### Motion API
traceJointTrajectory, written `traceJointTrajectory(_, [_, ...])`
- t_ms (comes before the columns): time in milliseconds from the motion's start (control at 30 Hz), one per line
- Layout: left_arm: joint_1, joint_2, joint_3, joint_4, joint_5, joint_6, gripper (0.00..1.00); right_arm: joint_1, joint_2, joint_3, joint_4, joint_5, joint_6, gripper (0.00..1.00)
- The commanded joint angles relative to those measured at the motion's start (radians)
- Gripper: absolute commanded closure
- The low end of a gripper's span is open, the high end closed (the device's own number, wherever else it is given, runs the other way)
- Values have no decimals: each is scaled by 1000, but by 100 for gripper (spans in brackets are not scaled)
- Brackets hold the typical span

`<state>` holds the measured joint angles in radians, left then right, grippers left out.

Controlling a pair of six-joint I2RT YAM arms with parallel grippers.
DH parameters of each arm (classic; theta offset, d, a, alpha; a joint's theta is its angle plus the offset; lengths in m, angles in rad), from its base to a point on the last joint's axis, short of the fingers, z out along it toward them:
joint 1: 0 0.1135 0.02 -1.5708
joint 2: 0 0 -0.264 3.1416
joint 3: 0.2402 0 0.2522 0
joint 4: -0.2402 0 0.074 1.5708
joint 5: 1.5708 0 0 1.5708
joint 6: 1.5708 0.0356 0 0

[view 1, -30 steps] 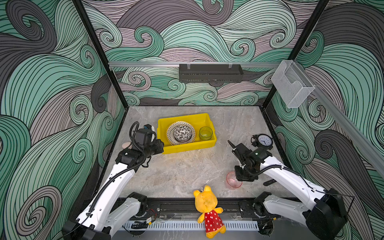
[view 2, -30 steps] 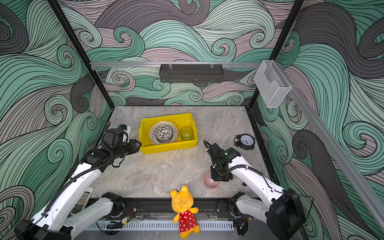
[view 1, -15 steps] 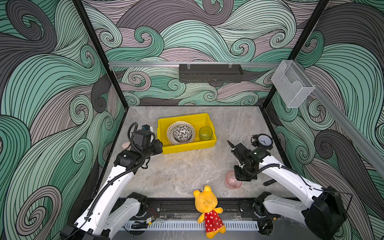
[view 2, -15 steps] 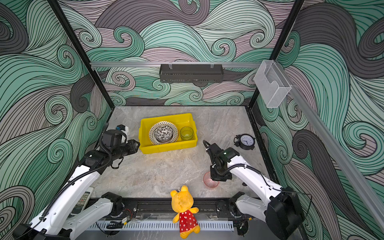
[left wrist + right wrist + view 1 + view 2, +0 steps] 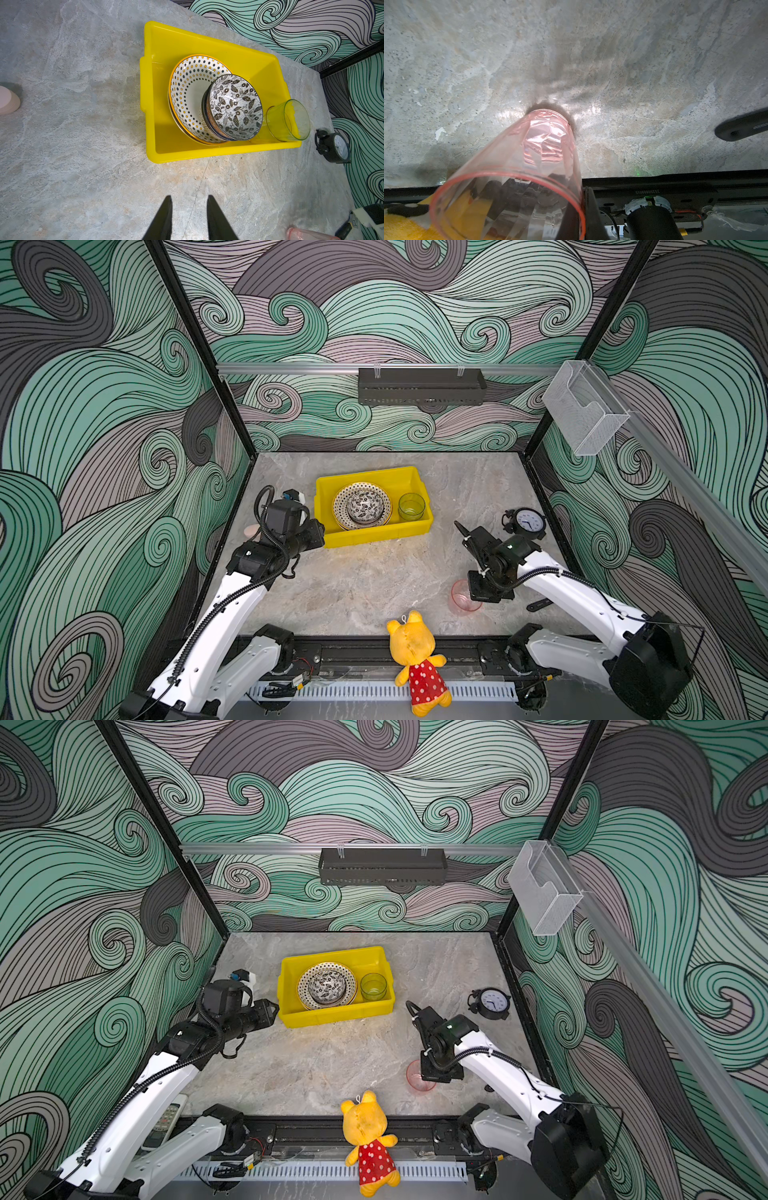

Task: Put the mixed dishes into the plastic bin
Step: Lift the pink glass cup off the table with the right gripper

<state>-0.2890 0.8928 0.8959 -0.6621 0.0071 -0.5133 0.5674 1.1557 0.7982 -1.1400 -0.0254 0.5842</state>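
Observation:
The yellow plastic bin [image 5: 365,537] [image 5: 336,1014] [image 5: 207,154] sits left of the table's middle. It holds a dotted-rim plate [image 5: 340,506] [image 5: 187,99], a black-white leafy bowl [image 5: 365,506] [image 5: 234,106] stacked on it, and a green cup [image 5: 411,507] [image 5: 373,987] [image 5: 288,120]. A pink cup [image 5: 461,599] [image 5: 417,1080] [image 5: 546,145] stands near the front edge. My right gripper [image 5: 473,596] [image 5: 583,193] points down and is shut on its rim, one finger inside and one outside. My left gripper [image 5: 318,533] [image 5: 189,199] hovers open and empty beside the bin's left front corner.
A yellow plush bear [image 5: 415,655] lies over the front rail. A black alarm clock [image 5: 527,522] stands at the right wall, with a small black object [image 5: 539,605] near the right arm. A pale pink object [image 5: 8,101] sits by the left wall.
My right gripper has closed on the pink cup's rim. The left arm has barely moved.

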Motion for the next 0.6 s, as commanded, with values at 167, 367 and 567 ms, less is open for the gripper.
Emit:
traceJointTrajectory(167, [10,-3,14,-21,8,-13,69,-2,-46,55,-19,18,7,100])
traceJointTrajectory(367, [10,0,27,-14,5,-4,69,-3,-36,99,-27,18,0,100])
traceJointTrajectory(567, [10,0,31,-12,2,-1,69,-1,-9,147,-33,27,-10,100])
